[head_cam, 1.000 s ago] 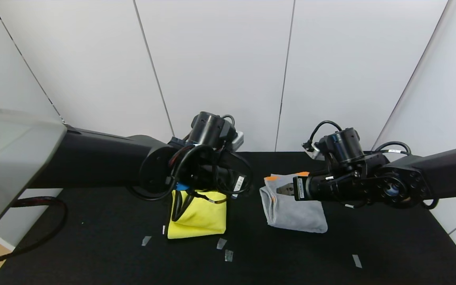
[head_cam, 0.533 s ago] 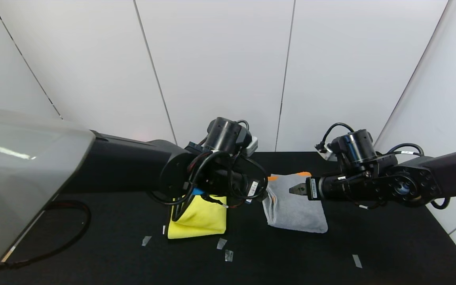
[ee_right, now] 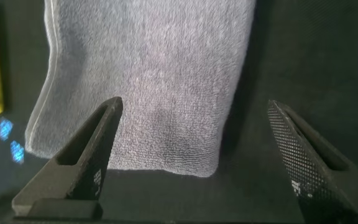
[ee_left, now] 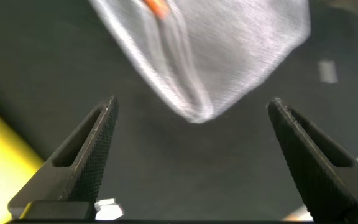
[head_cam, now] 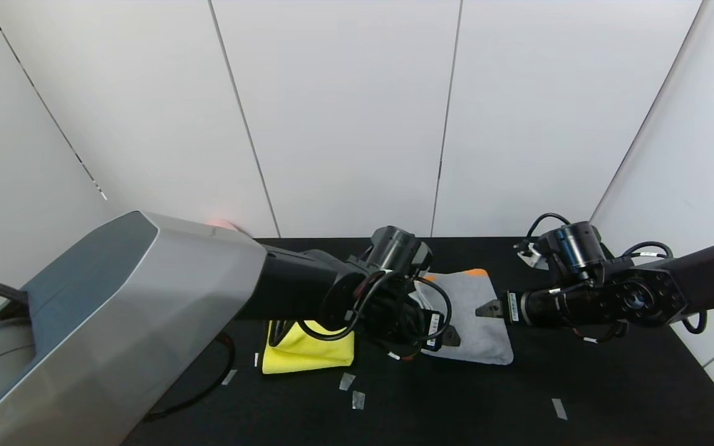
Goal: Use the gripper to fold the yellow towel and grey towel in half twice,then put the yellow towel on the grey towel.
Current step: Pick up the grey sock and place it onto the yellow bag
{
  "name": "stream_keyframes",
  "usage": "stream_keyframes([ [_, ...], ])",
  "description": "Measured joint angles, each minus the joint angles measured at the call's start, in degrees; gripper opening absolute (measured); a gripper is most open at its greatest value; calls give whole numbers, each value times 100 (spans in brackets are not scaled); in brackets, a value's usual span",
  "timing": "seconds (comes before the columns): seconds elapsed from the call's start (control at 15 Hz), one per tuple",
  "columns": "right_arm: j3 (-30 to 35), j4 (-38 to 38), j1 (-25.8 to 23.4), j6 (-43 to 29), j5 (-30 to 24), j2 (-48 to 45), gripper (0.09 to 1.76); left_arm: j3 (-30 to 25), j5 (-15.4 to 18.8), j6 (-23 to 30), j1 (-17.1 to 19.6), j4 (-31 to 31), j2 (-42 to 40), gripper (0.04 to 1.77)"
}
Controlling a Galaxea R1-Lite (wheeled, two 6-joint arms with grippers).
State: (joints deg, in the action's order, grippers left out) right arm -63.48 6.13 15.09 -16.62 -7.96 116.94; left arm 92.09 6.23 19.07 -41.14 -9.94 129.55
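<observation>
The folded grey terry towel (head_cam: pixel 471 322) with an orange band at its far edge lies flat on the black bench (head_cam: pixel 611 384), right of centre. In the right wrist view its layered folded edge runs along the side nearest the yellow cloth. The folded bright yellow plush towel (head_cam: pixel 310 353) lies on the bench just to the grey one's left, apart from it, with a strip of bare black surface between them; part of it is hidden behind the left arm.

The left hand (ee_left: pixel 191 162) hovers over the gap at the grey towel's near left corner, its two dark ribbed fingers (ee_left: pixel 92 146) spread wide and grasping nothing; in its wrist view the towel's rounded corner sits between and beyond the fingertips, and a sliver of yellow shows at the edge. The right hand (ee_right: pixel 194 162) is at the grey towel's right side, above the bench, pointing toward the towel. Its fingers (ee_right: pixel 297 162) are released and wide apart, one over the grey terry and the other over bare bench, holding nothing.

Small pale tape scraps (head_cam: pixel 351 390) are stuck to the bench in front of the towels. White wall panels (head_cam: pixel 344 111) stand behind the bench.
</observation>
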Motion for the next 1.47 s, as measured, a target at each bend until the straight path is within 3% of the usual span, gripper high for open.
stream_keyframes([
  [0.2,33,10,-96,-18,-106,1,168,69,202,88,55,-7,121,172],
  [0.33,37,-15,-190,-207,-400,17,169,138,666,430,135,4,165,172],
  [0.6,11,-17,-208,-524,-430,102,170,333,1037,896,230,1,291,172],
  [1.47,-240,27,-107,-944,-391,412,170,872,1076,1514,289,9,885,172],
])
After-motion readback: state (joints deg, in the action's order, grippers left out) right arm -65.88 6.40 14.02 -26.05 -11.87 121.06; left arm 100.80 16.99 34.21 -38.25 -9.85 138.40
